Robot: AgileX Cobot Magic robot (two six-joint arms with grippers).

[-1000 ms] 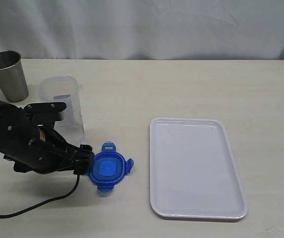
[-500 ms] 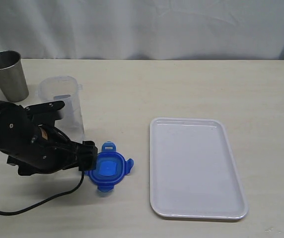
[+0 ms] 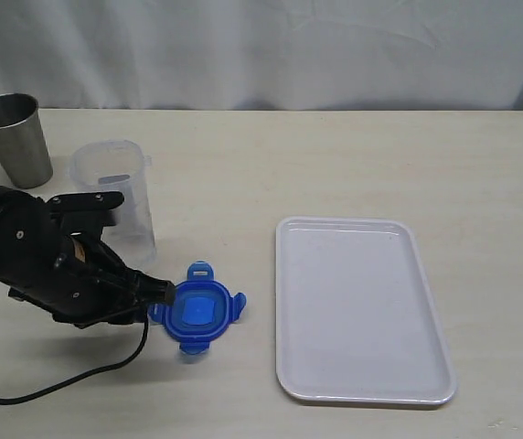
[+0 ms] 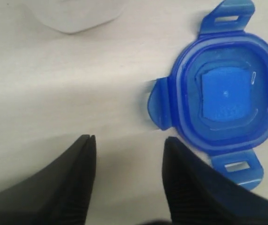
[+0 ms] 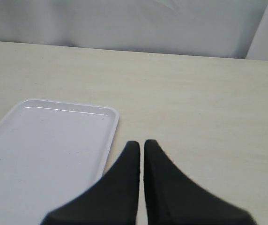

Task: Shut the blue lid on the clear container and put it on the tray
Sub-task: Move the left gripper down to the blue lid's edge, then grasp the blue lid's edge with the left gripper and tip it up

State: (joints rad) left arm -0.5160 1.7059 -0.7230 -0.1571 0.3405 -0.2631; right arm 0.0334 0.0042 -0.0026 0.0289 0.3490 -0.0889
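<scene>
The blue lid (image 3: 197, 313) lies flat on the table, left of the tray (image 3: 362, 311); it also shows in the left wrist view (image 4: 225, 96). The clear container (image 3: 115, 197) stands upright and uncovered behind my left arm, and only its base (image 4: 73, 14) shows at the wrist. My left gripper (image 3: 164, 295) sits low at the lid's left edge. It is open (image 4: 129, 139) over bare table, with one finger (image 4: 181, 178) beside a lid flap. My right gripper (image 5: 141, 143) is shut and empty, near the tray's corner (image 5: 40, 154); the exterior view does not show it.
A grey steel cup (image 3: 15, 137) stands at the far left, behind the container. The left arm's black cable (image 3: 60, 384) trails across the table near the front edge. A white curtain (image 3: 261, 50) closes off the back of the table.
My left gripper has edged slightly toward the lid and partly closed. The lid, container and tray have hardly moved.
</scene>
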